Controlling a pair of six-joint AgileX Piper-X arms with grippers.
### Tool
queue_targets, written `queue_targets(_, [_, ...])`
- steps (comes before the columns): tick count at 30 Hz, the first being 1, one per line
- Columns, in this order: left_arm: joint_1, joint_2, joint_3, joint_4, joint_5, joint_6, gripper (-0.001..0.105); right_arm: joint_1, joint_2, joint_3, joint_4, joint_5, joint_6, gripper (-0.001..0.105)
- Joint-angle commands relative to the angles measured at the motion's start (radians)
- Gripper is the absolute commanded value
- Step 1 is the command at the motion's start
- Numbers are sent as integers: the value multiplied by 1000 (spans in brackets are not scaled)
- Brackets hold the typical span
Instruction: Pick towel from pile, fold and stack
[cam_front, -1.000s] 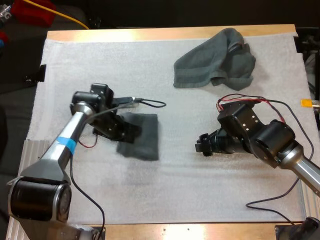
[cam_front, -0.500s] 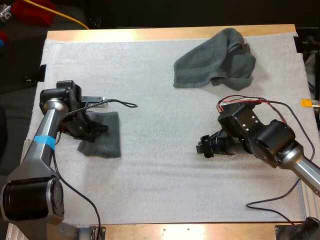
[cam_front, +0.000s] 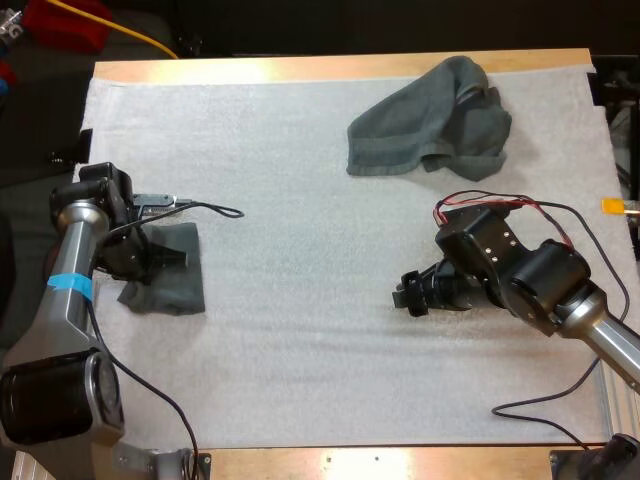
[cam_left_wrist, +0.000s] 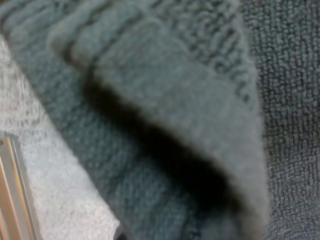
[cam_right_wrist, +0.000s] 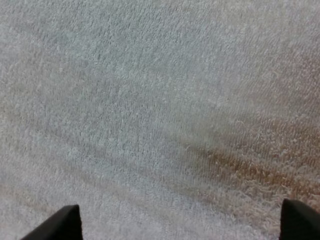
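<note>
Two towels, folded towel (cam_front: 178, 288) pinched in left jaws, crumpled towel (cam_front: 420, 130) apart; right jaws gape empty.

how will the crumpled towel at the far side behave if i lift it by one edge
Probably floppy: the crumpled towel lies in soft folds, so it should sag and hang from the pinch. Pushed, it would likely bunch up rather than slide, since the white mat looks textured. Lying low, it seems unlikely to roll or tip.
</note>
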Motion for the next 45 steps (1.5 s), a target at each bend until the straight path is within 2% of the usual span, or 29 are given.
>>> queue_targets(1, [2, -12, -5, -15, -16, 0, 15, 0, -11, -3, 10, -2, -13, 75])
queue_targets(5, [2, -12, -5, -28, -29, -1, 44, 0, -11, -3, 10, -2, -13, 75])
queue_targets(7, [2, -12, -5, -28, -98, -13, 56, 0, -11, -3, 10, -2, -13, 75])
queue_targets(10, [2, -12, -7, -27, -198, -32, 58, 0, -11, -3, 10, -2, -13, 75])
queue_targets(14, [2, -21, -24, -12, -273, -53, 58, 0, -11, -3, 10, -2, -13, 75])
queue_targets(16, [2, -39, -34, -11, -350, -54, 58, 0, -11, -3, 10, -2, -13, 75])
queue_targets(18, [2, -65, -44, -11, -374, -54, 58, 0, -11, -3, 10, -2, -13, 75])
queue_targets(20, [2, -91, -50, -11, -349, -54, 58, 0, -11, -3, 10, -2, -13, 75])
queue_targets(23, [2, -137, -50, -5, -267, -64, 58, 0, -11, -3, 10, -2, -13, 75])
queue_targets(28, [2, -187, -50, 2, -16, -85, 58, 0, -11, -3, 10, -2, -13, 75])
queue_targets(30, [2, -187, -50, 3, 58, -92, 60, 0, -11, -3, 10, -2, -13, 75])
queue_targets(33, [2, -187, -50, 16, 139, -94, 68, 0, -11, -3, 10, -2, -13, 75])
queue_targets(40, [-1, -187, -49, 96, 146, -110, 70, 0, -11, -3, 7, -2, -13, 75])
queue_targets(45, [-1, -187, -13, 108, 146, -114, 70, 0, -11, -3, 5, -2, -13, 75])
